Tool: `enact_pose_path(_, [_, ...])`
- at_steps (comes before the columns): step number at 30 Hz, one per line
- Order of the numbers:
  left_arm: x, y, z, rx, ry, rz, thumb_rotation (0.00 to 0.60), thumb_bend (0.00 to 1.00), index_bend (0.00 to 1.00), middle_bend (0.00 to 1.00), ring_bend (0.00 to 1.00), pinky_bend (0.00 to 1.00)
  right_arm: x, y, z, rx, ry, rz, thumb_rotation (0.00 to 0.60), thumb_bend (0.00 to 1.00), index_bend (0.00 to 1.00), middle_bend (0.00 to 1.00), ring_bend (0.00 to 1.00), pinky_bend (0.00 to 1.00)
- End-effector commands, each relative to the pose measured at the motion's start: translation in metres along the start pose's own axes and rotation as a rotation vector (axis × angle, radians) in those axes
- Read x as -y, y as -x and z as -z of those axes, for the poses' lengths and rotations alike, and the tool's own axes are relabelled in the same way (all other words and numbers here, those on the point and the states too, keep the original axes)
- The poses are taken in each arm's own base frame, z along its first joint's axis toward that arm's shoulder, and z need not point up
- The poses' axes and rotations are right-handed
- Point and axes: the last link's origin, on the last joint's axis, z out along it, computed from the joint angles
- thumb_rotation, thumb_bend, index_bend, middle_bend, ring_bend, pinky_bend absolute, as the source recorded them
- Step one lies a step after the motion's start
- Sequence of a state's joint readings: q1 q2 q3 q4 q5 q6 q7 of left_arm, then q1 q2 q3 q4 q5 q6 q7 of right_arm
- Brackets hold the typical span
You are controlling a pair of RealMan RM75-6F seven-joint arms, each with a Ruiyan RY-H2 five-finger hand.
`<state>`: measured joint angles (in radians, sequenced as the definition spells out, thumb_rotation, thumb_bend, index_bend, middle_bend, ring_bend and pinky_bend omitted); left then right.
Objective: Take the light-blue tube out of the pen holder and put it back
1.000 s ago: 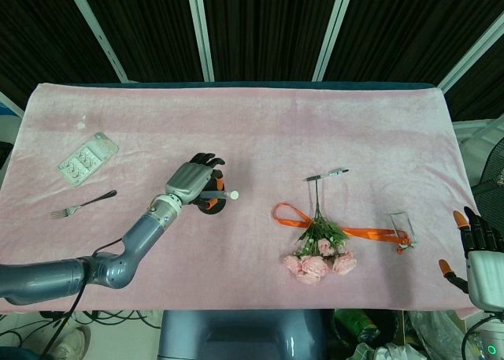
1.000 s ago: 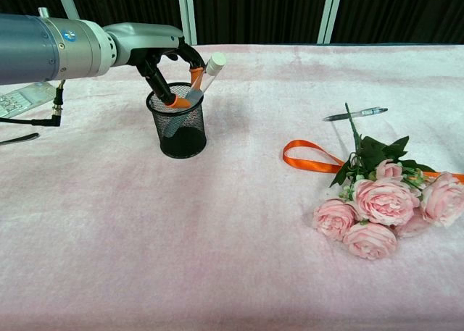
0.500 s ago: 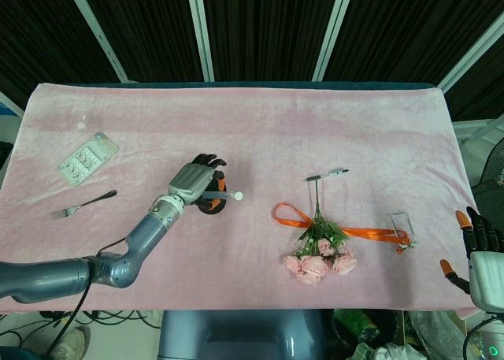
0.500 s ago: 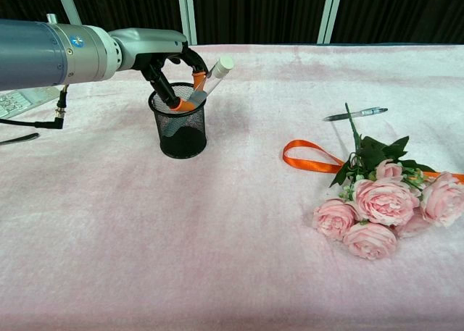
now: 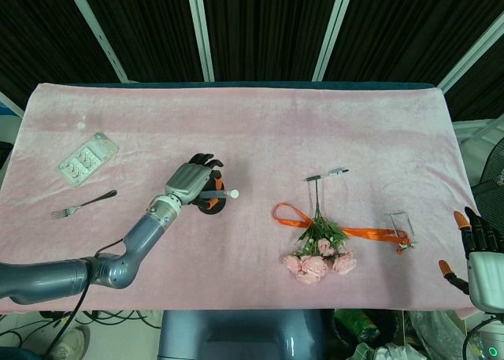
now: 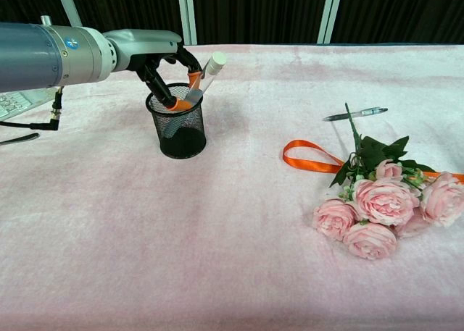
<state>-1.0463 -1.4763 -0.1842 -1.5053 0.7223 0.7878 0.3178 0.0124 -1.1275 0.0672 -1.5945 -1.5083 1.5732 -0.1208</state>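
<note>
A black mesh pen holder (image 6: 178, 134) (image 5: 211, 206) stands on the pink cloth left of centre. The light-blue tube (image 6: 197, 89) (image 5: 216, 194) leans out of it toward the right, lower end inside and white cap (image 6: 216, 59) above the rim. My left hand (image 6: 161, 59) (image 5: 190, 181) reaches over the holder's mouth, and its orange-tipped fingers pinch the tube just above the rim. My right hand (image 5: 478, 254) hangs off the table's front right corner, fingers spread and holding nothing.
A bunch of pink roses (image 6: 380, 204) with an orange ribbon (image 6: 310, 157) lies right of centre, a pen (image 6: 356, 114) behind it. A fork (image 5: 82, 204) and a blister pack (image 5: 87, 159) lie at the far left. A small clear item (image 5: 402, 224) sits near the right.
Half a second ago the tube leaned further right; its cap has since swung slightly back to the left with my left hand. The right hand has barely moved.
</note>
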Motion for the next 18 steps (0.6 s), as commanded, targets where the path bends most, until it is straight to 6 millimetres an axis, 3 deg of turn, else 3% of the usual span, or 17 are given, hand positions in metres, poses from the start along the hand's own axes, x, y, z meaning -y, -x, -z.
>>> enact_pose_path(1, [0.0, -0.003, 0.002, -0.009, -0.001, 0.015, 0.6, 0.4, 0.58, 0.17, 0.0, 0.0, 0.0, 0.0, 0.0, 0.0, -0.001, 0.0, 0.6, 0.14, 0.0, 0.04, 0.1, 0.18])
enact_pose_path(18, [-0.006, -0.048, 0.046, -0.171, 0.103, 0.136, 0.6, 0.4, 0.59, 0.18, 0.0, 0.0, 0.0, 0.002, -0.001, 0.018, -0.004, 0.005, 0.6, 0.14, 0.0, 0.04, 0.1, 0.18])
